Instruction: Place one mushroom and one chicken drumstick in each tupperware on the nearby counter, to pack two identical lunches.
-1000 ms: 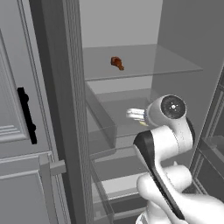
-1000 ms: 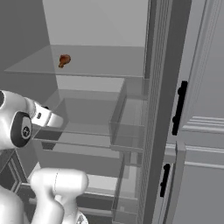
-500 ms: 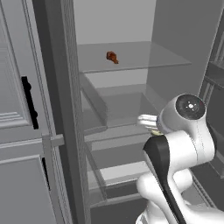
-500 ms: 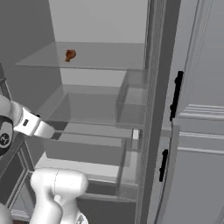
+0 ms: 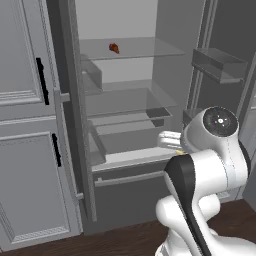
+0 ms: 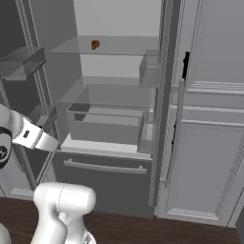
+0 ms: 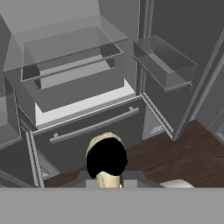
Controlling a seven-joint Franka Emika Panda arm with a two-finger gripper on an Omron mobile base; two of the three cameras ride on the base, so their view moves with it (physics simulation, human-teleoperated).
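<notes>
Inspection finds the gripper (image 7: 107, 175) closed on a mushroom (image 7: 106, 159), pale stem and dark cap showing between the finger tips in the hand view. The grip appears secure, with the mushroom centred in the jaws.

The hand faces an open fridge. A chicken drumstick (image 5: 114, 48) lies on the upper glass shelf (image 5: 150, 50), well apart from the gripper and untouched. Below are a clear drawer (image 7: 72, 70) and a lower drawer with a bar handle (image 7: 94, 125). A door bin (image 7: 164, 61) hangs on the open door to one side. Dark wooden floor (image 7: 175, 157) lies below.

Neither tupperware nor the tabletop can be located in these frames.

Judgement: the step in hand is carrying the mushroom to a tupperware. To do it well, keep the jaws closed throughout the transfer, clear the open doors and the door bin with margin, hold the hand level while the base drives, and release low over the tray's middle, not near its rim.
</notes>
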